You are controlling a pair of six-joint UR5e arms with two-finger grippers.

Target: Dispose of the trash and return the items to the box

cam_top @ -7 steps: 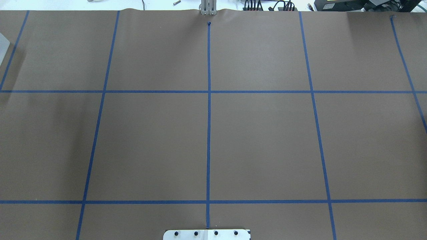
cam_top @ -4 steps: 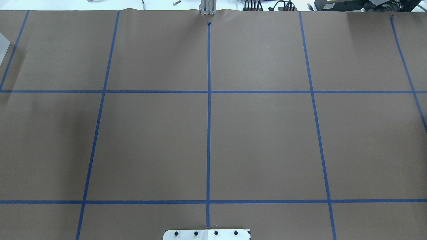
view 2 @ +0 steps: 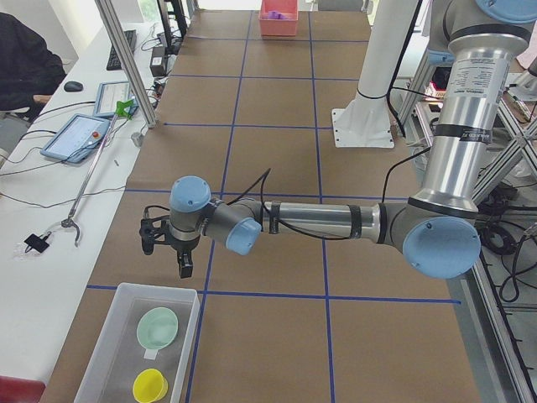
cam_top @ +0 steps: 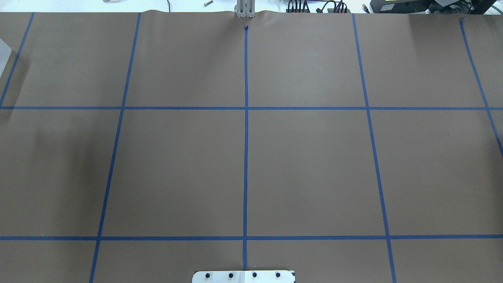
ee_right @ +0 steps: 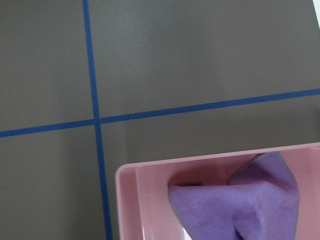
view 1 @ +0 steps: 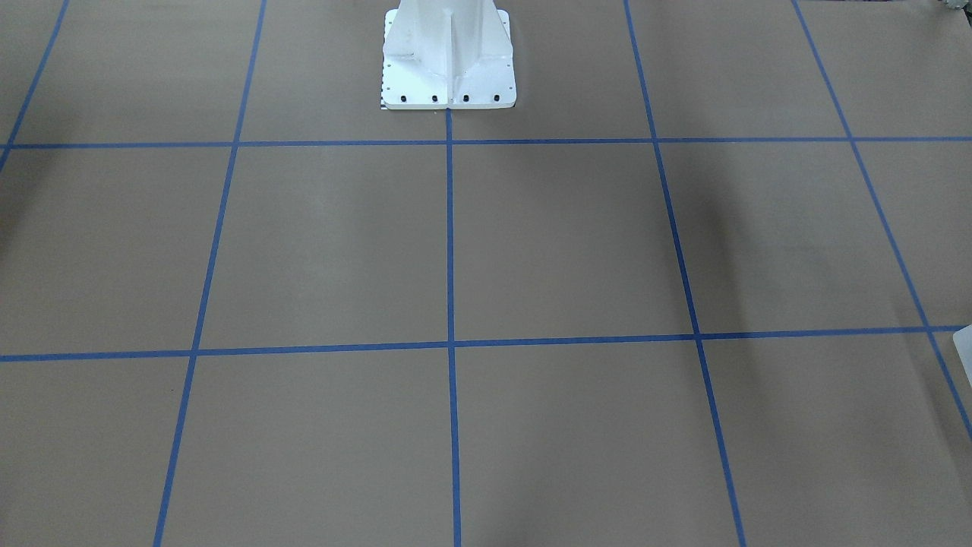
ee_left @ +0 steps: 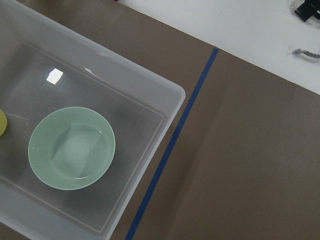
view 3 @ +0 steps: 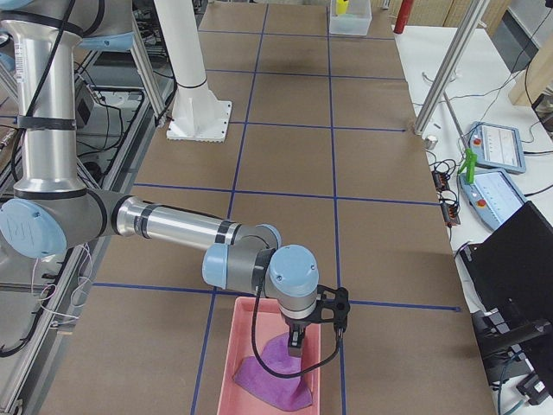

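Note:
A clear plastic box [view 2: 111, 348] at the table's left end holds a pale green bowl [view 2: 158, 327] and a yellow cup [view 2: 149, 385]; box [ee_left: 165, 107] and bowl [ee_left: 71, 147] also show in the left wrist view. My left gripper [view 2: 166, 256] hangs just above the box's far rim; it is open. A pink bin [view 3: 259, 346] at the right end holds a purple cloth [view 3: 272, 376], also seen in the right wrist view [ee_right: 240, 205]. My right gripper [view 3: 315, 333] hangs over the bin; it is open.
Brown paper with a blue tape grid [cam_top: 246, 108] covers the table. The white robot base [view 1: 448, 53] stands mid-table at the robot's side. Tablets and cables [view 2: 80, 134] lie on the white bench beyond the far edge. A box corner [cam_top: 3, 55] shows at the overhead view's left.

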